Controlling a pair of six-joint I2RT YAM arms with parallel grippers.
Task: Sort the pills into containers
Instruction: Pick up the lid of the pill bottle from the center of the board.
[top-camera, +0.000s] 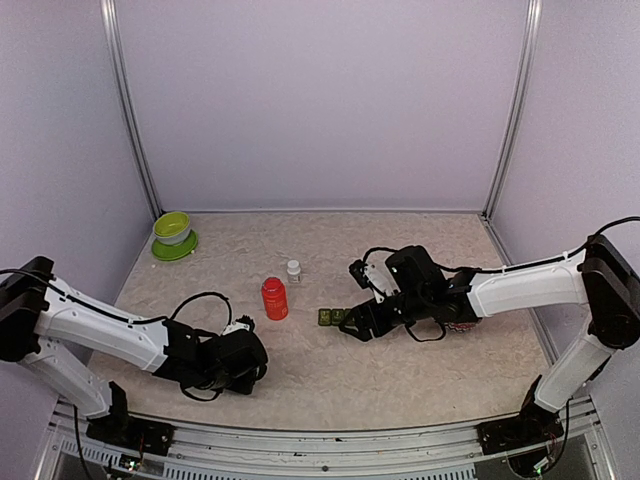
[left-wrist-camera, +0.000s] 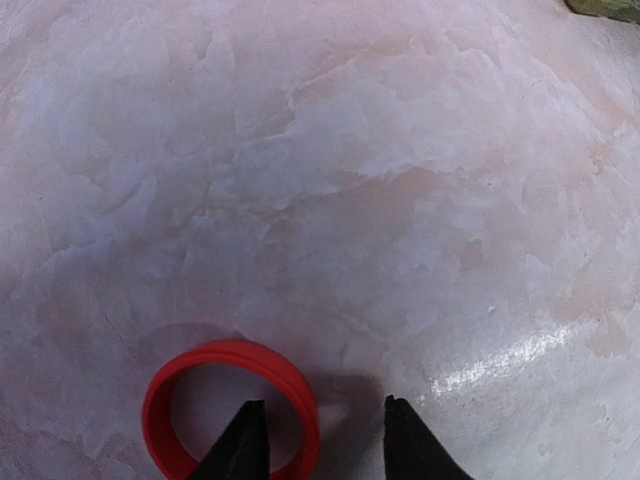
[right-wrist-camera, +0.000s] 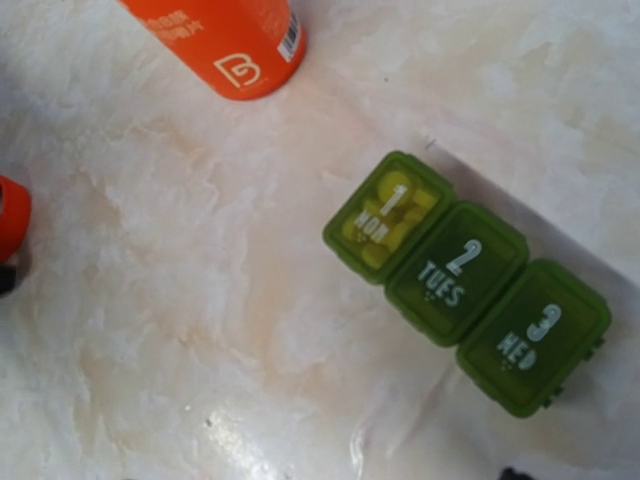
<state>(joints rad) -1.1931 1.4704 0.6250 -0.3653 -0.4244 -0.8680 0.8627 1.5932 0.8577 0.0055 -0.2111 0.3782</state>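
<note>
1. Pale marbled desk, enclosed by lilac walls.
2. "1 MON", "2 TUES" and "3 WED" are printed on the containers, three joined green boxes at the desk's middle; yellow pills are seen inside MON.
3. The left end effector is spread astride a red ring.
4. The right end effector is lowered beside the containers; it is open.

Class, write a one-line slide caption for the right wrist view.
Three joined green containers, MON showing yellow pills, lie near an orange bottle.
</note>
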